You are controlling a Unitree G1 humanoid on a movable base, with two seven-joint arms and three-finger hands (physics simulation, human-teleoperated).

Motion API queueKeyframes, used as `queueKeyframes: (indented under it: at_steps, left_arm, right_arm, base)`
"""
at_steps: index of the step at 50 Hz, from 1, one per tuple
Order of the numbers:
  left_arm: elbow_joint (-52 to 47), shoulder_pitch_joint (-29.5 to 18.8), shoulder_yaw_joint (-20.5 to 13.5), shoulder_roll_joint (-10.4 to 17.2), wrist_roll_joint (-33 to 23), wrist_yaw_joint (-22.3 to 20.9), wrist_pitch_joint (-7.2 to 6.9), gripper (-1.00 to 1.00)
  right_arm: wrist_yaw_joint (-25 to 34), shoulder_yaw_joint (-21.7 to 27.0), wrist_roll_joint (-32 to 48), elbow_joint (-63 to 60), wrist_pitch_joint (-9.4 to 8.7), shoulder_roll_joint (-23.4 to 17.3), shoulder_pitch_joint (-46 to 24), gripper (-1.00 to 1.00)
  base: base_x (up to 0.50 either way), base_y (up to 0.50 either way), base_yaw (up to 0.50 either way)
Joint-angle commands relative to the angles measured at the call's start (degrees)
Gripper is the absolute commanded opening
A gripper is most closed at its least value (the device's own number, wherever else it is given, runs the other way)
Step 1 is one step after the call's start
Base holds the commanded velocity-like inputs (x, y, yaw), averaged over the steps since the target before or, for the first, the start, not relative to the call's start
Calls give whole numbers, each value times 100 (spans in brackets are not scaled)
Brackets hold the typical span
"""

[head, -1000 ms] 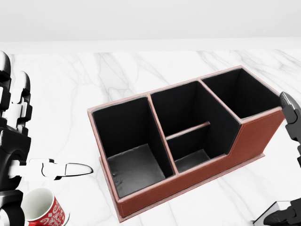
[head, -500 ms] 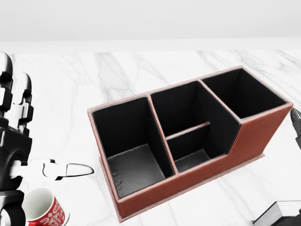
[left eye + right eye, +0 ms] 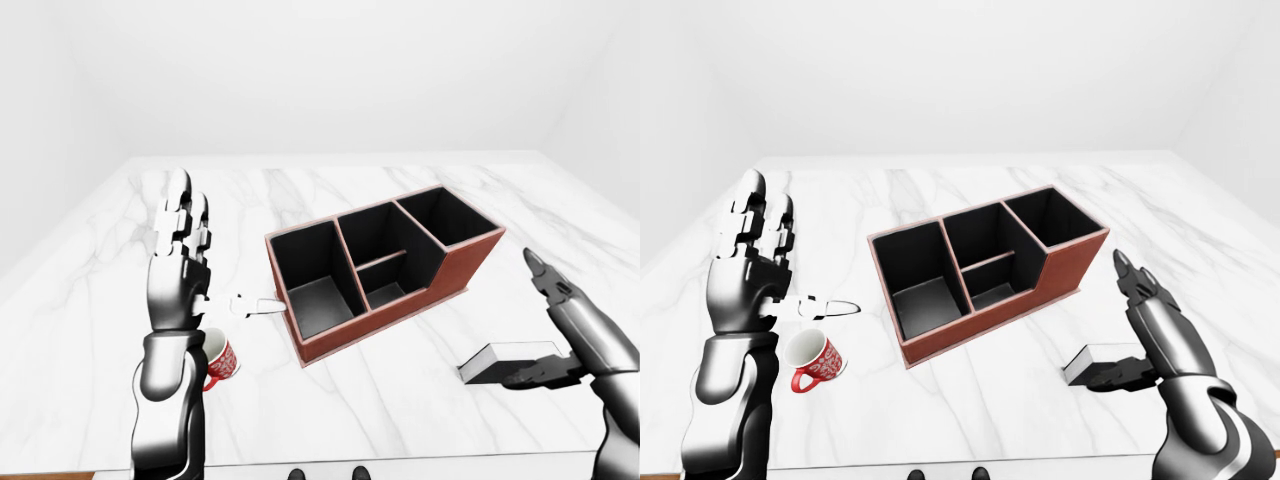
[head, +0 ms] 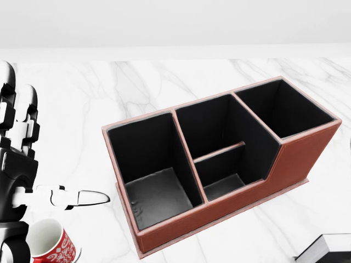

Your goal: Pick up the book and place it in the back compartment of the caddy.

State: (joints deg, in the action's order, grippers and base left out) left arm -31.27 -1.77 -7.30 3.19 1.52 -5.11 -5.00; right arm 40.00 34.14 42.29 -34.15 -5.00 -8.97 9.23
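The book (image 3: 495,358), white on top with a dark side, lies flat on the marble table to the lower right of the caddy; only its corner (image 4: 329,245) shows in the head view. The brown caddy (image 3: 468,268) with black compartments stands mid-table, empty. My right hand (image 3: 527,320) is open beside the book's right end, thumb low against its dark side and fingers (image 3: 548,282) raised above it. My left hand (image 3: 215,265) is open and upright left of the caddy, thumb pointing toward it, holding nothing.
A red and white mug (image 3: 218,358) stands upright below my left hand, left of the caddy. The marble table (image 3: 380,420) ends close to the bottom of both eye views. A white wall rises past the table's top edge.
My right hand has dropped out of the head view at its right edge, leaving the book's corner uncovered. The left hand, caddy and mug have not moved.
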Motion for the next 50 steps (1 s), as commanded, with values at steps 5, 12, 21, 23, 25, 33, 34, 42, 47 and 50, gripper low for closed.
queueKeyframes:
  at_steps: [5,12,21,23,25,33,34,42,47,50]
  left_arm:
    - [-14,3,-4,3,1,0,0,100]
    - [34,1,-9,3,1,-1,0,100]
    - [13,12,7,-1,-9,3,0,100]
    - [-3,9,1,0,-6,2,0,100]
    - [-29,10,4,-2,-6,5,0,100]
    - [-14,8,9,-4,-13,5,0,100]
    - [-20,11,12,-6,-14,6,0,100]
    - [-2,44,31,-16,-28,0,0,100]
    - [34,77,56,-27,-47,-11,0,100]
    - [25,82,52,-26,-46,-17,0,100]
  right_arm:
    - [0,122,-24,266,0,-73,-8,100]
    - [0,137,-25,383,0,-106,-9,100]
    - [0,176,-66,638,0,-159,-21,100]
    - [0,165,-87,680,0,-161,-13,100]
    - [0,151,-86,732,0,-166,-14,100]
    - [0,127,-109,921,0,-202,-12,100]
    - [0,127,-110,930,0,-212,-21,100]
    - [-84,121,-123,1172,0,-289,-59,100]
    - [-172,79,-124,1311,0,-324,-82,100]
    - [-199,63,-124,1355,0,-342,-84,100]
  base:
    - [0,0,0]
    - [0,0,0]
    - [0,0,0]
    - [0,0,0]
    - [0,0,0]
    - [0,0,0]
    - [0,0,0]
    - [0,0,0]
    - [0,0,0]
    - [0,0,0]
